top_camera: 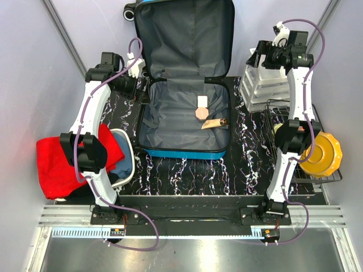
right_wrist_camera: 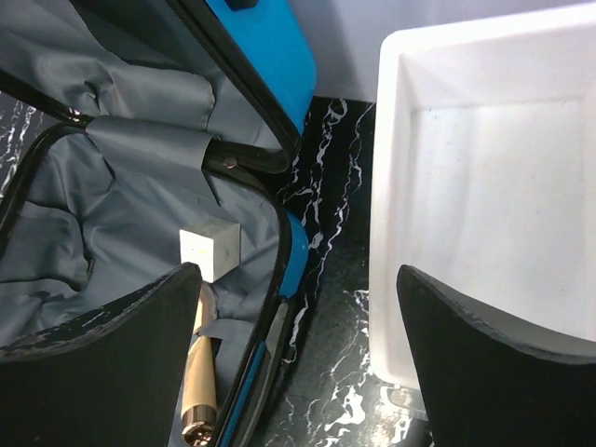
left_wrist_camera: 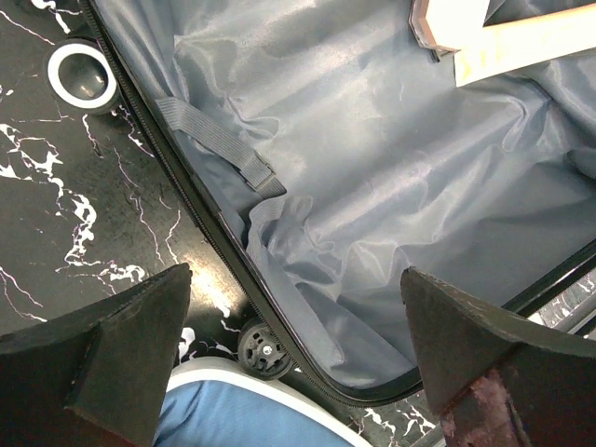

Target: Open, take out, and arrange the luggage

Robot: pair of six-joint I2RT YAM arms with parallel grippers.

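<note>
The luggage (top_camera: 184,113), a bright-blue hard-shell suitcase, lies open mid-table with its lid leaning up at the back and its grey lining (left_wrist_camera: 372,186) showing. In the lower half lie a white box (top_camera: 202,101), a pinkish round piece (top_camera: 200,113) and a beige tube (top_camera: 214,123). My left gripper (top_camera: 135,63) hangs open over the suitcase's left rim (left_wrist_camera: 223,242), holding nothing. My right gripper (top_camera: 255,56) is open too, above the gap between the suitcase's right edge (right_wrist_camera: 296,256) and the white drawer unit (right_wrist_camera: 494,186). The box (right_wrist_camera: 209,250) and tube (right_wrist_camera: 198,372) show in the right wrist view.
A white tub (top_camera: 127,153) with blue cloth sits left of the suitcase, against a suitcase wheel (left_wrist_camera: 264,349). Red cloth (top_camera: 57,164) lies at far left. A wire rack (top_camera: 283,113) holding a yellow object (top_camera: 322,154) stands on the right. A white ring (left_wrist_camera: 82,76) is part of a suitcase wheel.
</note>
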